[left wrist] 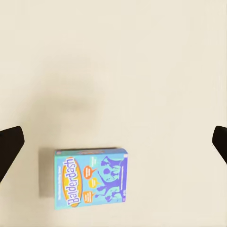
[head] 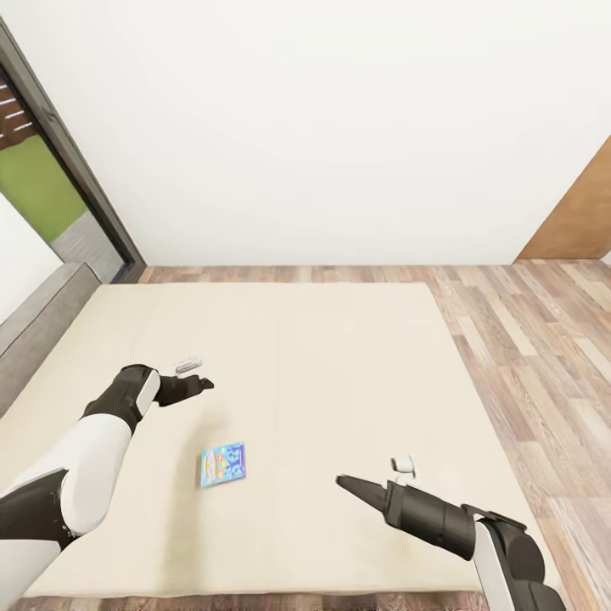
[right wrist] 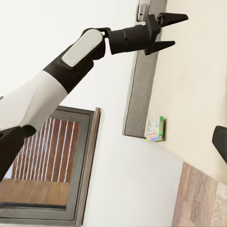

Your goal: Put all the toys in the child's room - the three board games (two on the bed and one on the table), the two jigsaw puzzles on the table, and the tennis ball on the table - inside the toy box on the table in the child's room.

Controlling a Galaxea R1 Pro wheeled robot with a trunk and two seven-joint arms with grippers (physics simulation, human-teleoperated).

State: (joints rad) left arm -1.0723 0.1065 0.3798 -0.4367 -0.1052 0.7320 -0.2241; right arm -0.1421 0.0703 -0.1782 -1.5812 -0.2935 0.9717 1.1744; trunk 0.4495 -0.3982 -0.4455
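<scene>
A blue cartoon-printed board game (head: 223,464) lies flat on the cream bed (head: 339,356), near its front edge. In the left wrist view the same box (left wrist: 91,178) reads "Balderdash". My left gripper (head: 200,383) hangs open above the mattress, behind and a little left of the box, with nothing between its fingers (left wrist: 10,146). To the right of the box, my right gripper (head: 346,484) is also over the bed and open, empty, pointing left. The right wrist view catches the left gripper (right wrist: 166,31) and a different, green-edged board game. The table, toy box, jigsaw puzzles and tennis ball are out of view.
A grey bed frame edge (head: 38,318) runs along the left, beside a dark-framed window (head: 72,161). Wood-plank floor (head: 543,356) lies to the right of the bed, with a wooden door (head: 577,216) at the far right. A white wall stands behind.
</scene>
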